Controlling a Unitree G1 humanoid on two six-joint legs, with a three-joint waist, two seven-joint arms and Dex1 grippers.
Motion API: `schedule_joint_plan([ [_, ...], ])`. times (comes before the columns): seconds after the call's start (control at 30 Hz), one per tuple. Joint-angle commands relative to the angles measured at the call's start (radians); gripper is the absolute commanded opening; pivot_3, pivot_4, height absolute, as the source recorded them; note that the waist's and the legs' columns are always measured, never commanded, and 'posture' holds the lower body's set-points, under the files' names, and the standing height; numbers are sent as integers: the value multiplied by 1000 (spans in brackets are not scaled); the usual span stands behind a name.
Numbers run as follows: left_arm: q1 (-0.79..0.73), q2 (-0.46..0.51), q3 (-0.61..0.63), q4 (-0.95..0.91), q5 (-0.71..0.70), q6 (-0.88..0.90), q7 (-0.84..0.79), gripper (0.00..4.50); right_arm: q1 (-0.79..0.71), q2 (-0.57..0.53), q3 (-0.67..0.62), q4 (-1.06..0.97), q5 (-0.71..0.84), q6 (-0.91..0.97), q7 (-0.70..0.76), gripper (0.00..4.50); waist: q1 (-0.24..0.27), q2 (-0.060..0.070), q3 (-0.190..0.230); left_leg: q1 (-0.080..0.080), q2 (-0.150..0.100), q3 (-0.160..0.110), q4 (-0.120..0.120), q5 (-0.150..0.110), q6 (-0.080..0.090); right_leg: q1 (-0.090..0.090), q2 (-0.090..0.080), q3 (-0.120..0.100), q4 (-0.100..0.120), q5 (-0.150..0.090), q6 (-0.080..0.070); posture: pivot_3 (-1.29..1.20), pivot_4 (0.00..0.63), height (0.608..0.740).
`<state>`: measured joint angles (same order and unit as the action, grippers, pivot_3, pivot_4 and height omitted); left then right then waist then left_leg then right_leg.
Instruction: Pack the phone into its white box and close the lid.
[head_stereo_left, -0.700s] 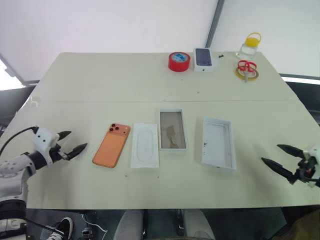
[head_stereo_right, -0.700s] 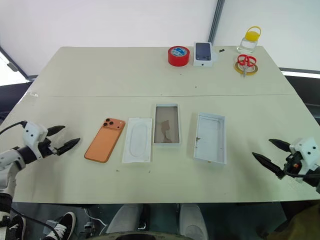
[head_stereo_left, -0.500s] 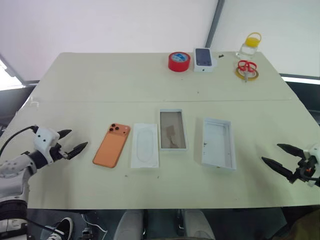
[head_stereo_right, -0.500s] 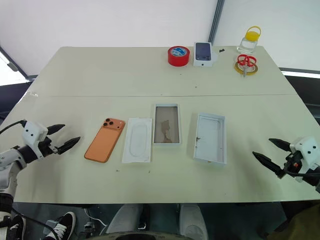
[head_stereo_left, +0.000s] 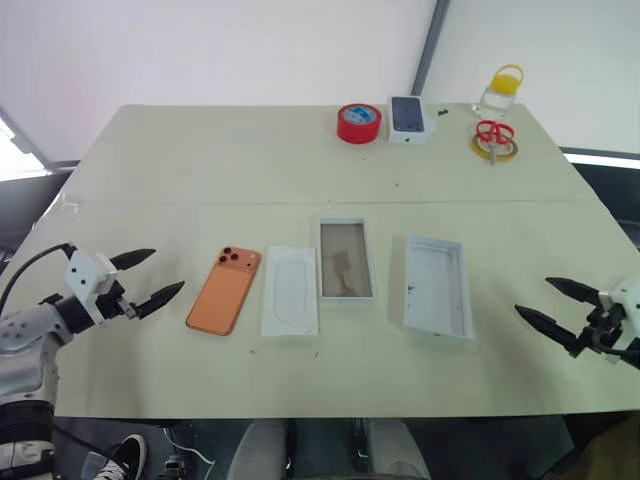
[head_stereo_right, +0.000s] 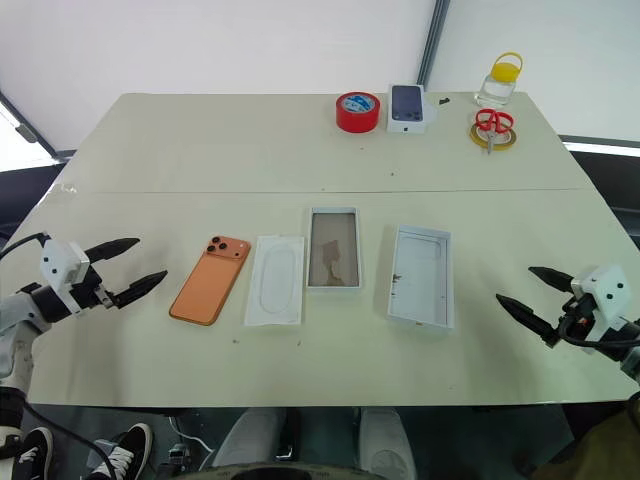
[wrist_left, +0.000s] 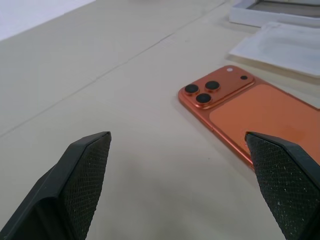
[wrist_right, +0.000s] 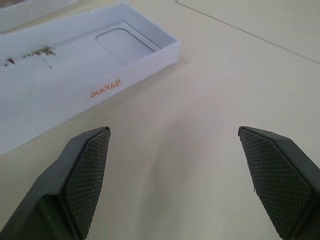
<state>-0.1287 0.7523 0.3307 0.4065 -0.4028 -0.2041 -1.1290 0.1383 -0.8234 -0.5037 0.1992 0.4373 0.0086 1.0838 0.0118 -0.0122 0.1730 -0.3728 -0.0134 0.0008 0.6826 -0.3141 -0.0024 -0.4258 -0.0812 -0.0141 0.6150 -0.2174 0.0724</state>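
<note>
Pale, matte tabletop (head_stereo_left: 200, 160) runs under a white canopy wall. At the far left the left gripper (head_stereo_left: 143, 279) hovers with fingers spread wide, aimed at the phone (head_stereo_left: 224, 290), which lies flat, camera cluster up, just beside a thin white insert (head_stereo_left: 290, 290). Slim, rigid and glossy, it looks slippery and moderately heavy; pinching its long edges near the middle seems safest, since it sits flush on the surface. Next comes a shallow tray with a brownish liner (head_stereo_left: 346, 259), then the white box (head_stereo_left: 437, 286), light stiff cardboard with low walls. The right gripper (head_stereo_left: 562, 309) waits, fingers apart, near the table's right edge.
</note>
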Motion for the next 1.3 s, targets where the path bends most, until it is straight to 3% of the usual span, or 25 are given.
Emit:
schedule_joint_plan([
  [0.03, -18, 18, 19, -56, -51, 91, -2, 4500, -13, -1, -3, -66, 27, 19, -5, 4287, 0, 0, 0, 0, 0, 0, 0, 0, 0, 0, 0, 0, 0, 0, 0, 0, 150, 739],
  [0.27, 19, 27, -27, -237, -45, 266, 35, 4500, -29, -9, 21, -115, 66, 109, 18, 4287, 0, 0, 0, 0, 0, 0, 0, 0, 0, 0, 0, 0, 0, 1, 3, 0, 150, 739],
  [0.5, 40, 74, -103, -490, -35, 605, 151, 4500, -70, 1, 100, -306, 100, 222, -10, 4287, -2, 0, 0, 0, 1, -1, 0, 0, 0, 0, 2, 0, 0, 1, 2, 0, 150, 739],
  [0.63, -35, 2, -112, -586, -114, 831, 293, 4500, -114, 36, 198, -389, 73, 233, -42, 4287, 2, 0, 0, 0, 1, -1, 0, 0, 0, 0, 3, 0, 0, 1, 3, 0, 150, 739],
  [0.73, -127, -138, -82, -635, -248, 1191, 518, 4500, -169, 70, 261, -461, 74, 262, -88, 4287, 1, 0, 0, 0, -1, -2, 1, 0, 0, 1, 3, -1, 1, 2, 4, 0, 150, 739],
  [0.93, -195, -324, -79, -748, -372, 1547, 721, 4500, -157, 92, 345, -523, 30, 252, -109, 4287, -1, -3, 1, -1, -4, -4, 1, 0, 0, 1, 2, 0, 1, 4, 8, 0, 150, 739],
  [1.07, -222, -345, -63, -748, -381, 1670, 769, 4500, -179, 93, 357, -566, 47, 270, -119, 4287, -3, -3, 1, 0, -6, -5, 1, 0, 0, 1, 2, 0, 2, 4, 8, 0, 150, 739],
  [1.3, -270, -325, -142, -730, -410, 1816, 801, 4500, -195, 96, 378, -513, 14, 235, -108, 4287, -3, -3, 0, 1, -6, -5, 1, 1, -1, 2, 3, 0, 2, 3, 7, 0, 150, 739],
])
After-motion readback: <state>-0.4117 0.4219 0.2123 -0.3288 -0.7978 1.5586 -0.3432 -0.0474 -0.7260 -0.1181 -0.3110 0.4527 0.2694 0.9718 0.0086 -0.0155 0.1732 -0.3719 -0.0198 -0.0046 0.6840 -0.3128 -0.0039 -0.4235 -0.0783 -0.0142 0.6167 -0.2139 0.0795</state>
